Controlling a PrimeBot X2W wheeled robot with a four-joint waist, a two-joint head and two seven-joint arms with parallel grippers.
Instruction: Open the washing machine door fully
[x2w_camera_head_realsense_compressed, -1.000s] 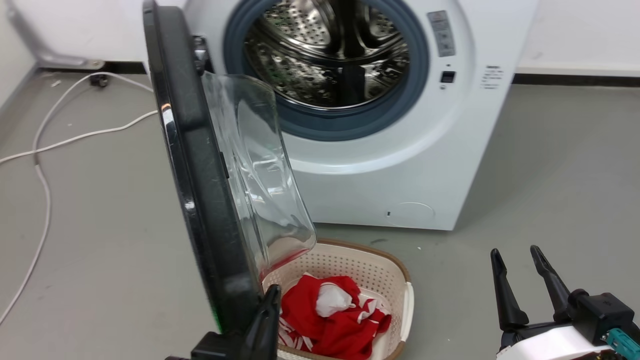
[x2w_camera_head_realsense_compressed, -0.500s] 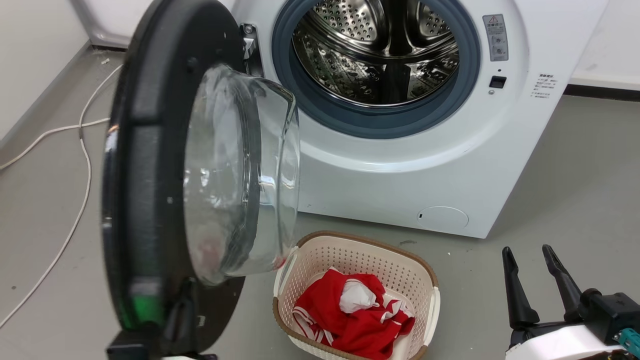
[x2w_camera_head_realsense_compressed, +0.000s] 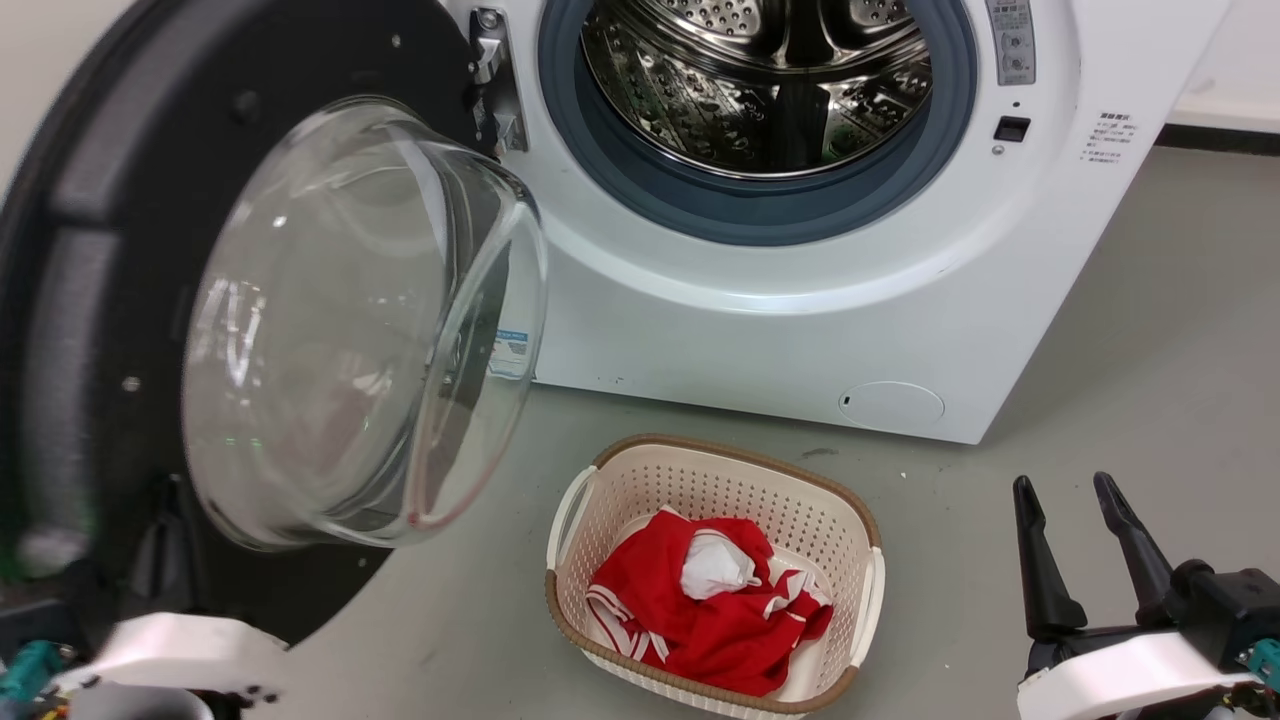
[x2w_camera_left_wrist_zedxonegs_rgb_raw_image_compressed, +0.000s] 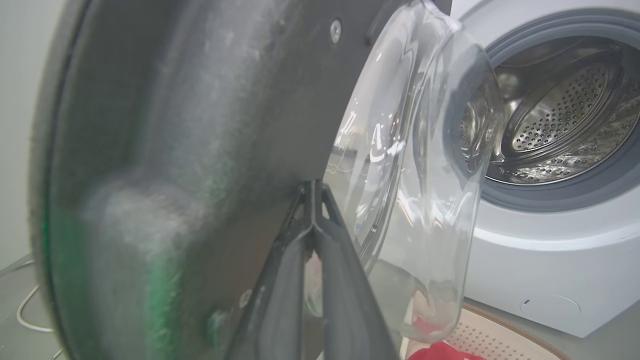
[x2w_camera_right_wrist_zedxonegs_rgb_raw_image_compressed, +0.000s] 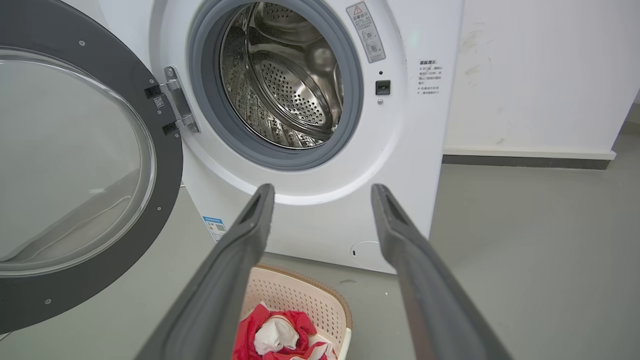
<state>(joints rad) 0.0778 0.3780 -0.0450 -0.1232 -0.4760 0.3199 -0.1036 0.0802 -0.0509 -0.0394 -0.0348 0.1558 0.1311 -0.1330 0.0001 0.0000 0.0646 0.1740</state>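
The washing machine is a white front-loader, and its steel drum lies bare. The washing machine door hangs swung far out to the left, its black inner face and clear glass bowl turned towards me. In the left wrist view my left gripper is shut with its tips together, resting against the door's black inner face beside the bowl. It is a blurred dark shape low on the door in the head view. My right gripper stands open at the lower right, well away from the machine.
A cream perforated basket holding red and white cloth sits on the grey floor in front of the machine, just right of the door's lower edge. A white cable lies on the floor at the left. A white wall stands behind.
The door has swung from edge-on to wide open towards the left, with my left gripper following it. The head camera has shifted too. The right gripper has kept its place.
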